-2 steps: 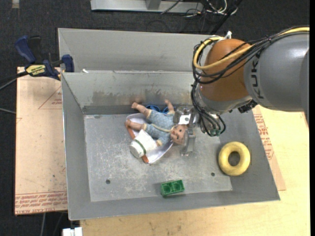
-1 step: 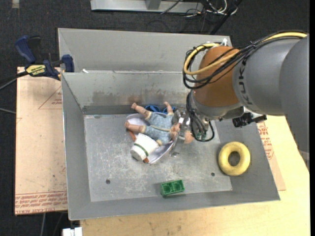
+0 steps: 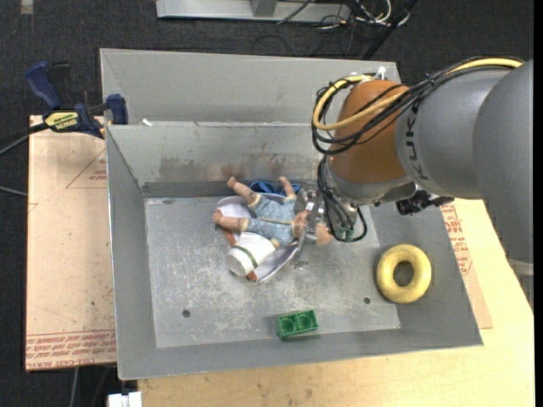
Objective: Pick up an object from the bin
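Camera view: bin (image 3: 127, 253) with doll (image 3: 259, 214), ring (image 3: 386, 280), brick (image 3: 297, 324).

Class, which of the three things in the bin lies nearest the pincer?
The doll in blue, lying right beside the pincer near the bin's back wall. The yellow ring and the green brick lie clearly apart from it.

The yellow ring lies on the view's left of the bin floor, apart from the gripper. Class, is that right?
No. The camera view shows the yellow ring on the view's right of the bin floor, not the left. It does lie apart from the gripper, which is by the doll.
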Controlling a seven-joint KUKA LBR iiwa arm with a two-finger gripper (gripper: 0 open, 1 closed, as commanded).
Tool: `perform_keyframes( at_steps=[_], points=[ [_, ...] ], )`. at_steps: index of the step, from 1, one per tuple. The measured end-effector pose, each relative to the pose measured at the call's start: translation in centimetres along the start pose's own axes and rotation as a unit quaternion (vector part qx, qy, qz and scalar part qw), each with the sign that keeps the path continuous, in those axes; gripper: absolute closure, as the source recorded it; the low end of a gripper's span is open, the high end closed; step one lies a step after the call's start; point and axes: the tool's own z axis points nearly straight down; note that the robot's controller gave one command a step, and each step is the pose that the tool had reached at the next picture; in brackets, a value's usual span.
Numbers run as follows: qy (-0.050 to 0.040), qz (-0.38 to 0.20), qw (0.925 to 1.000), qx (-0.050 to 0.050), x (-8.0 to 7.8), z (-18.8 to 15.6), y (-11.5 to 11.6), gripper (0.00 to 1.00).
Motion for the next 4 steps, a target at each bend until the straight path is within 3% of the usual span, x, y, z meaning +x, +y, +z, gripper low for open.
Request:
perform_keyframes(
  at_steps=[1, 3, 4],
  points=[
    [-0.0091, -0.145, 0.9894, -0.004, -1.9, 3.1, 0.0, 1.00],
    [-0.0065, -0.157, 0.9875, -0.004, -2.3, 2.6, -0.1, 1.00],
    [-0.0109, -0.141, 0.9899, -0.005, -3.4, -11.5, -0.6, 1.00]
  ],
)
